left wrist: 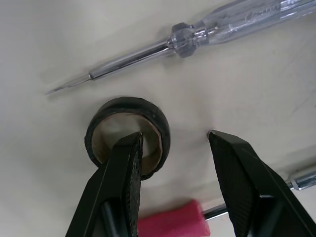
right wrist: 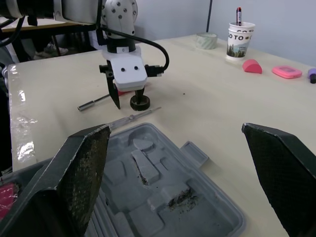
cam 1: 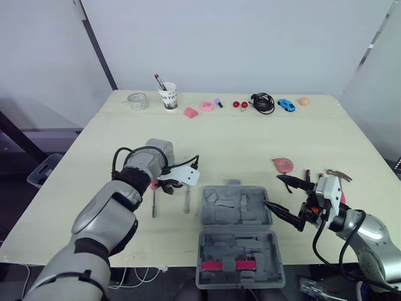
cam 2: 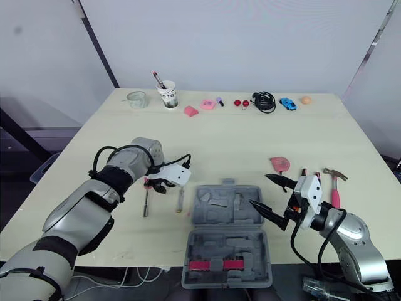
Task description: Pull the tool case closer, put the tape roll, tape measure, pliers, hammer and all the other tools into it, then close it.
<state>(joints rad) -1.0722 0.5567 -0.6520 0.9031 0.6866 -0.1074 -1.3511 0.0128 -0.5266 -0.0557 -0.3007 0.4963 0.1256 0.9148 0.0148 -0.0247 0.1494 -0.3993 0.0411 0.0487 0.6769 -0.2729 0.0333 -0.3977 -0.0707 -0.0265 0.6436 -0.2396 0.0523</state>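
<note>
The left hand (left wrist: pixel 174 142) is open over the black tape roll (left wrist: pixel 127 102), 1 finger inside its core and 1 outside, beside a clear-handled screwdriver (left wrist: pixel 197 34) on the pale table (cam 1: pixel 250 138). The right hand (cam 1: pixel 274 193) is spread wide beside the open grey plastic tool case (cam 1: pixel 235 207).

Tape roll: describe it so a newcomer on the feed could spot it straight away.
On the pale table, look left of the open grey tool case, beneath the left hand. The tape roll lies flat there: a black ring with a brown cardboard core. Its neighbours, a clear-handled screwdriver and a pink-handled tool, are long and straight; it alone is round.
</note>
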